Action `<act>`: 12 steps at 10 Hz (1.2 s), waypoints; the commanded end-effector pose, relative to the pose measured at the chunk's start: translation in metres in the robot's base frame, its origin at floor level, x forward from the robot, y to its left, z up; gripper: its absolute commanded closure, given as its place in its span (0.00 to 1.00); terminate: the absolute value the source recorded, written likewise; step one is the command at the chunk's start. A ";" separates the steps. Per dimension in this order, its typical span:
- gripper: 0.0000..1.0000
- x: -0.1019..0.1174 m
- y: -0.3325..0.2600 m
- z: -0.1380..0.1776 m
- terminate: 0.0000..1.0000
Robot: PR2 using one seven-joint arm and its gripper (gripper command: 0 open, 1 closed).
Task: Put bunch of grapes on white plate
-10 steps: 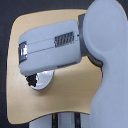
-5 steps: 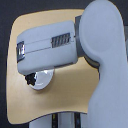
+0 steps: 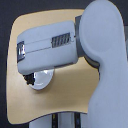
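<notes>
your arm (image 3: 55,47) covers most of the wooden table (image 3: 75,95) in the exterior view, forearm running across toward the view's left, so you're working nearly blind here.

the white plate (image 3: 45,80) pokes out from under the forearm's lower edge, only its lower part visible. at the plate's left edge there's a dark clump (image 3: 29,78) that i read as the bunch of grapes, maybe with the gripper tip mixed in. too blurred to separate them.

gripper state: can't tell. fingers are hidden under the wrist housing, so i can't say how wide they are or whether they have the grapes.

where the grapes sit: at or over the plate's left rim, not clearly in the middle. i can't tell if they're touching the plate or hanging above it.

my read: you're at the placing step, close to done.

how to do it well:
- shift the grapes toward the plate's centre before letting go. a rim drop risks the bunch rolling off onto the table.
- come down low, so the cluster settles rather than falls. grapes roll and the plate is glossy.
- open slowly and lift straight up, so a finger doesn't snag the stem and drag the bunch back off.
- don't push down on the rim, the plate could tip or slide.
</notes>
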 end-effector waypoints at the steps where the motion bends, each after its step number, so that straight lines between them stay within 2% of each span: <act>1: 1.00 0.004 -0.001 -0.009 0.00; 4: 1.00 0.005 -0.006 -0.011 0.00; 5: 0.00 0.007 -0.008 -0.012 0.00; 9: 0.00 0.018 -0.011 0.001 0.00; 12: 0.00 0.051 -0.030 0.061 0.00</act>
